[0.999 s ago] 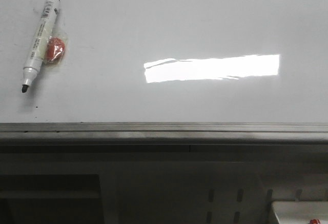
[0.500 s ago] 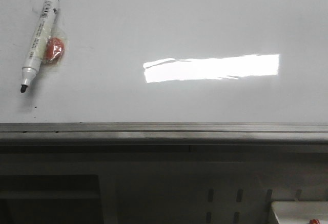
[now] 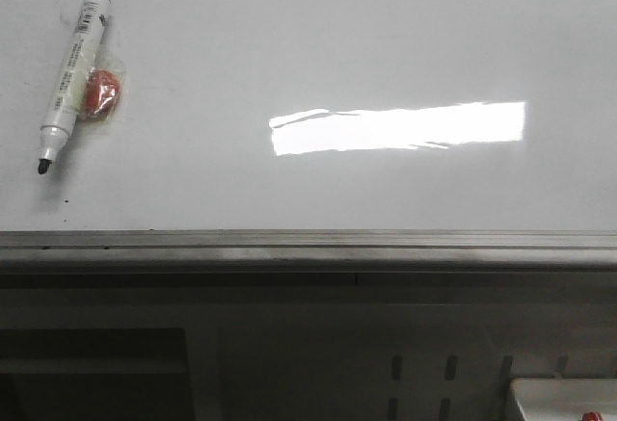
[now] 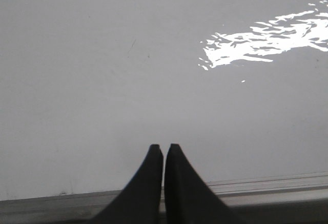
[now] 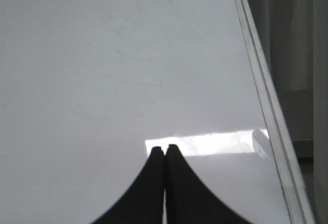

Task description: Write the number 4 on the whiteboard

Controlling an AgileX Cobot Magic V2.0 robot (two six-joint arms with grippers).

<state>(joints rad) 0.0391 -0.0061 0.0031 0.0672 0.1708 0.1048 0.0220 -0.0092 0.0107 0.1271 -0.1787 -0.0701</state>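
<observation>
1. The whiteboard [image 3: 318, 45] fills the upper part of the front view, glossy white-grey, with a bright rectangular light reflection [image 3: 398, 128] right of centre. No marker stroke of a number 4 shows anywhere on it in any view; only a few small dark specks sit near the lower left of the board.
2. A grey metal edge rail [image 3: 308, 248] runs across the full width of the frame along the board's lower border.
3. Below the rail lies a dim grey perforated panel [image 3: 424, 373] with short vertical slots, and at the lower right corner a pale box edge [image 3: 564, 397] with a small red spot on it.
4. In the upper left of the front view a marker pen [image 3: 69, 79] lies flat on the board, tilted, its dark tip toward the lower left and its black cap end toward the top.
5. Touching the pen's right side is a small red object in clear wrap [image 3: 100, 93].
6. In the left wrist view the left gripper [image 4: 164, 149] hangs over bare board beside the rail, its fingers pressed nearly together, holding nothing.
7. In the right wrist view the right gripper [image 5: 164, 149] is likewise closed and empty, its tips over the reflection, the rail slanting along the right of that frame.
</observation>
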